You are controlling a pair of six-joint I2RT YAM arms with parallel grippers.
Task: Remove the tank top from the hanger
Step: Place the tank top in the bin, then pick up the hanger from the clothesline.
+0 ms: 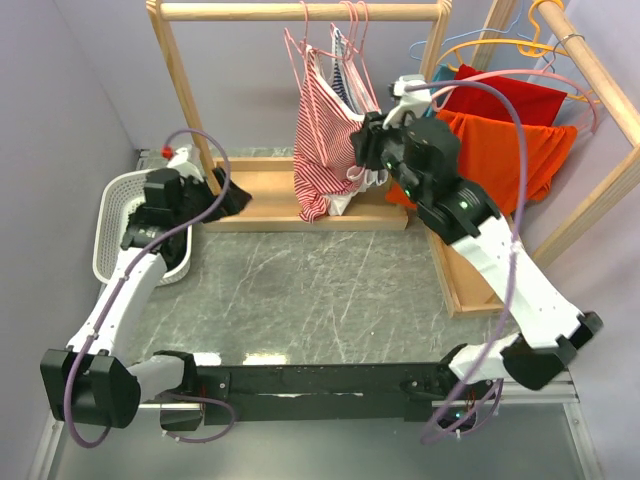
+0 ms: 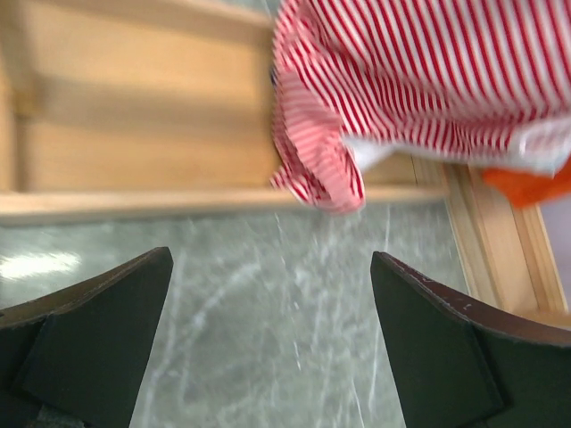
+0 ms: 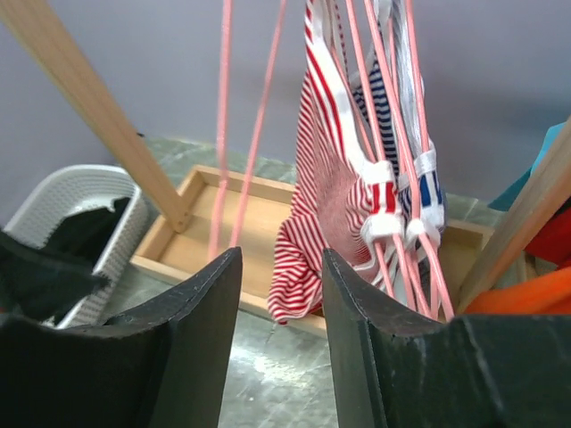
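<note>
The red-and-white striped tank top [image 1: 322, 150] hangs from a pink hanger [image 1: 345, 40] on the wooden rail. Its bunched hem [image 2: 321, 169] droops over the rack's base. My right gripper [image 1: 365, 140] is raised beside the tank top's right side. In the right wrist view its fingers [image 3: 281, 259] stand partly apart with nothing between them, and the tank top [image 3: 326, 196] and pink hanger wires [image 3: 393, 134] lie just beyond. My left gripper [image 1: 235, 198] is low by the rack's base, open wide [image 2: 272, 259] over the marble table, short of the hem.
A blue-striped garment [image 3: 379, 98] hangs behind the tank top. A bare pink hanger [image 3: 241, 134] hangs to its left. A white basket [image 1: 115, 225] holding dark cloth stands at the left. Orange and red garments [image 1: 505, 150] hang on a second rack at the right.
</note>
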